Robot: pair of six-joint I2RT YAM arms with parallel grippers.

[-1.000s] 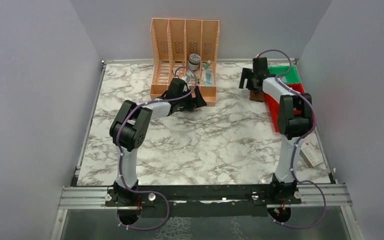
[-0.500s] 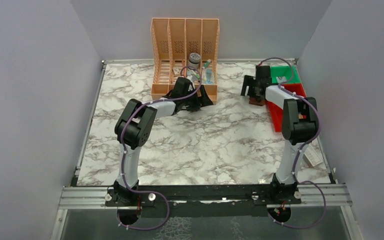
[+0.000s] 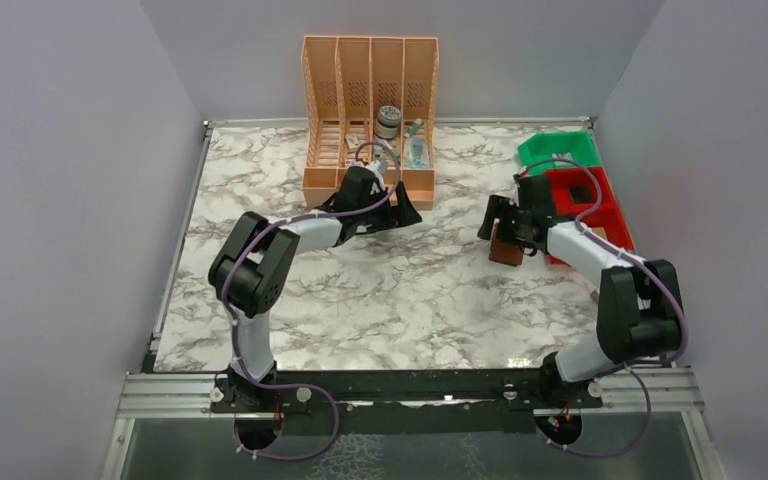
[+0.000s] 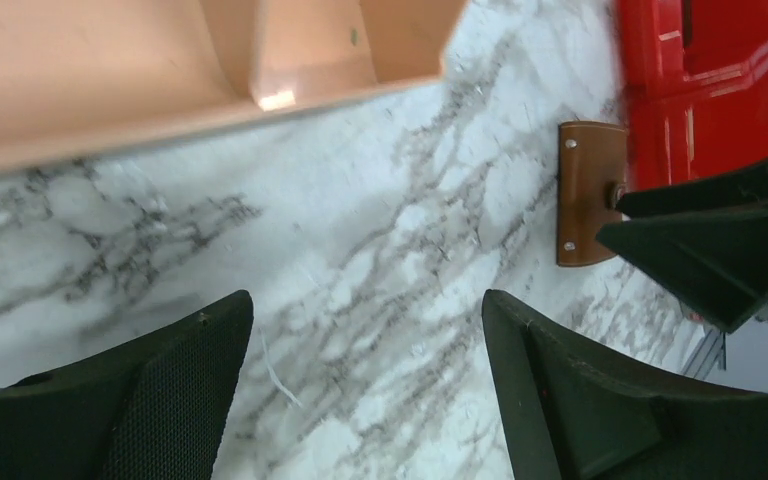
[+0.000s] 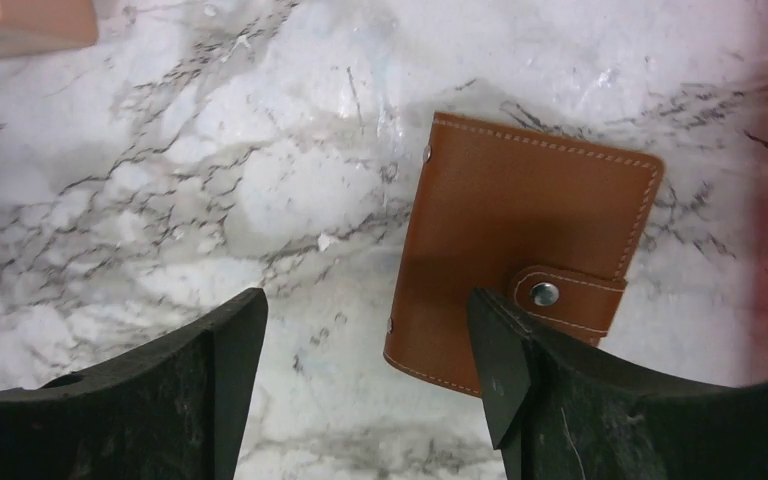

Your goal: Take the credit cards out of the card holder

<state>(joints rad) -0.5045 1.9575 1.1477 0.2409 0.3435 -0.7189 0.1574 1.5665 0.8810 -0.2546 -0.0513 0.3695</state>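
The card holder lies flat on the marble table, right of centre and just beside the red bin. It is closed, with the snap tab fastened over 1 edge. The right gripper hangs directly over it with its 2 fingers partly open, drawing it across the table. In the right wrist view, 1 fingertip overlaps the holder's near edge. The left gripper sits at the front of the peach file organiser, well apart from the holder. Its jaws are spread and empty over bare marble. The holder is visible at the far right of the left wrist view.
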